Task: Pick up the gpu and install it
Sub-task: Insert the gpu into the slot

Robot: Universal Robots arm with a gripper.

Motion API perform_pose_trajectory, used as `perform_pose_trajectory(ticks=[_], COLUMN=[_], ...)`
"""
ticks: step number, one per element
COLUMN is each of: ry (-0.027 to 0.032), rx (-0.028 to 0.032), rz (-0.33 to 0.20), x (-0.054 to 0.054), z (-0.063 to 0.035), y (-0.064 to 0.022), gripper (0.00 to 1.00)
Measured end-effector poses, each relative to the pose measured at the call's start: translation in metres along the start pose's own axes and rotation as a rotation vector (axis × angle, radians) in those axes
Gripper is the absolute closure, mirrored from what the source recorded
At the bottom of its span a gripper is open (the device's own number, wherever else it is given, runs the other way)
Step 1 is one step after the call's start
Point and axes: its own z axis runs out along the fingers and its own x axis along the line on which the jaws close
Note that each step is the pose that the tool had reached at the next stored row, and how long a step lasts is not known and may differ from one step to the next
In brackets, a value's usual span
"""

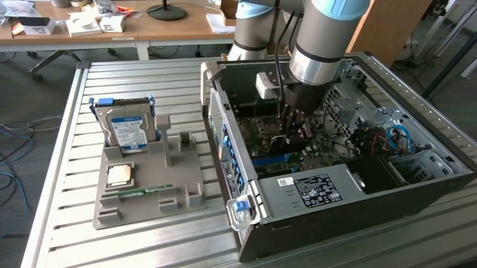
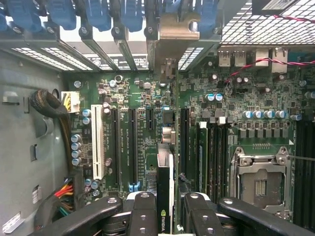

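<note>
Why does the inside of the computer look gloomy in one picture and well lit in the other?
Exterior view: the arm hangs over the case, shading the circuit board, while the table is bright. Wrist view: the board is evenly lit, and the vent grilles glare white.

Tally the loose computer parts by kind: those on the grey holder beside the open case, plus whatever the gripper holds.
hard drive: 1
processor chip: 1
memory stick: 1
gpu, held in the gripper: 1
Total: 4
</note>
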Motion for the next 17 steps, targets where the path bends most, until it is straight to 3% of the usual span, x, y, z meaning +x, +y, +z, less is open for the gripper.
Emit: perform_pose_trajectory(ticks=[17], ry=[0.0002], rx=[0.0001], rz=[0.0], x=[0.0003], z=[0.0016], y=[0.0054], gripper=[0.74])
